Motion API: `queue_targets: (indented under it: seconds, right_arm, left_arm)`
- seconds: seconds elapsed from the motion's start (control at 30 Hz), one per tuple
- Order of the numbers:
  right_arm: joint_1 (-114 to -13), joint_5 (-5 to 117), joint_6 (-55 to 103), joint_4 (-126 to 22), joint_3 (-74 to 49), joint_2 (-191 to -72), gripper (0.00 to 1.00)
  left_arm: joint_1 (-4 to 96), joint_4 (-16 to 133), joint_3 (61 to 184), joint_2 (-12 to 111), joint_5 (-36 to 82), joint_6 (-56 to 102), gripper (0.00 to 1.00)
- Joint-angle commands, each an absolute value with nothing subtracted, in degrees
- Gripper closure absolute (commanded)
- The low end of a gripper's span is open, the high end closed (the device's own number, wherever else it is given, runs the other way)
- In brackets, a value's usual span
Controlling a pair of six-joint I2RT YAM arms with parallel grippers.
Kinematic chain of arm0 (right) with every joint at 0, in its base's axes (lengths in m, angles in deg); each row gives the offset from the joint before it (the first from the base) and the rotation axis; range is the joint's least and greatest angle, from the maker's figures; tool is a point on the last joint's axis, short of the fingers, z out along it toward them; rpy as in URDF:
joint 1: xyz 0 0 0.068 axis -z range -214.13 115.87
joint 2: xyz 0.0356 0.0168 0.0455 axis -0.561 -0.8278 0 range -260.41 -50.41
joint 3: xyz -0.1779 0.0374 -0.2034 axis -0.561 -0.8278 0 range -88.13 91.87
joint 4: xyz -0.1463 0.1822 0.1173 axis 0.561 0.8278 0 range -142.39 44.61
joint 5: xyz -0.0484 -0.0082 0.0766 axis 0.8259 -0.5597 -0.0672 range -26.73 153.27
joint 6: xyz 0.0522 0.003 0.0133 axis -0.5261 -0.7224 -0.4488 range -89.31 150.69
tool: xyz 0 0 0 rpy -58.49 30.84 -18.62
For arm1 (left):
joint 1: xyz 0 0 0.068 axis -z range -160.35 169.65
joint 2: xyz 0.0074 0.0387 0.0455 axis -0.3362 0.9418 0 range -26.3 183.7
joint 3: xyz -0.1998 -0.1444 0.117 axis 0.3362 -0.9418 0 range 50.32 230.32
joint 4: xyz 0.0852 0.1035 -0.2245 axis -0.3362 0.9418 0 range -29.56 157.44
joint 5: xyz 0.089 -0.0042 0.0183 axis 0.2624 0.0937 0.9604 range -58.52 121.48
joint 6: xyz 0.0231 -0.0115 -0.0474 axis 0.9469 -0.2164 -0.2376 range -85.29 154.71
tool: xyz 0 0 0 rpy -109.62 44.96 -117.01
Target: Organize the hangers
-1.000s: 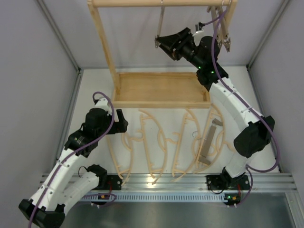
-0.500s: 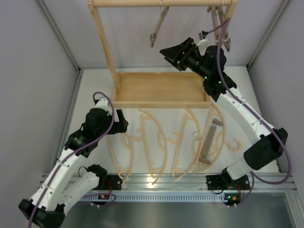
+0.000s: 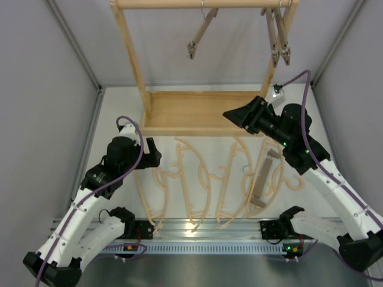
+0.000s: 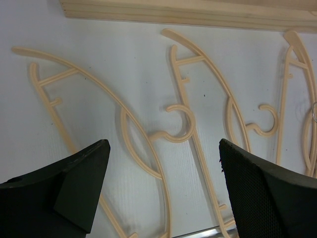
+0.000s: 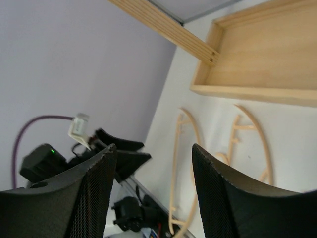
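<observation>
Rack (image 3: 130, 60): stands at the desk's (image 3: 119, 113) far end.
Right arm: reaches forward, wrist raised over the rack's tray.
Left arm: bent, low over 4 curved hangers (image 4: 168, 136) on the desk.
Right gripper (image 5: 153, 148): half open, empty.
Left gripper (image 4: 163, 148): wide open, empty.
Clamp bars (image 3: 201, 33): 3 hanging on the rail, 1 on the desk.

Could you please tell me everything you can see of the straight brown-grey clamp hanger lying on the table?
The clamp hanger is a straight, brown-grey, wooden-looking bar with a paler piece at each end. It lies flat on the white table, nearly lengthwise, with its far end tipped slightly right. It is in front of the rack tray, at the right of the row. It rests across a pale curved hanger. Its metal hook is hard to make out. Nothing grips it.
</observation>
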State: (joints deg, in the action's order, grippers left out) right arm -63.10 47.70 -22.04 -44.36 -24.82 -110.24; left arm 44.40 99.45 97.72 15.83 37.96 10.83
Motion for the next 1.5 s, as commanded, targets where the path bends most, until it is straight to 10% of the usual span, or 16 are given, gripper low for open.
queue_targets:
  seconds: [0.0,0.67,1.47]
  right_arm:
    - [-64.36,55.60,-15.10,-31.58,-30.37,-101.95,0.40]
    - [-64.71,80.49,-26.87,4.19,-53.59,-83.72,0.43]
    - [-65.68,78.65,-34.61,-6.25,-61.14,-97.26,0.48]
  left_arm:
    - [44.61,96.92,97.43,14.66,38.07,10.81,0.05]
    - [44.87,96.92,97.43,13.69,36.31,11.16,0.04]
    - [44.96,96.83,97.43,13.87,36.31,11.16,0.04]
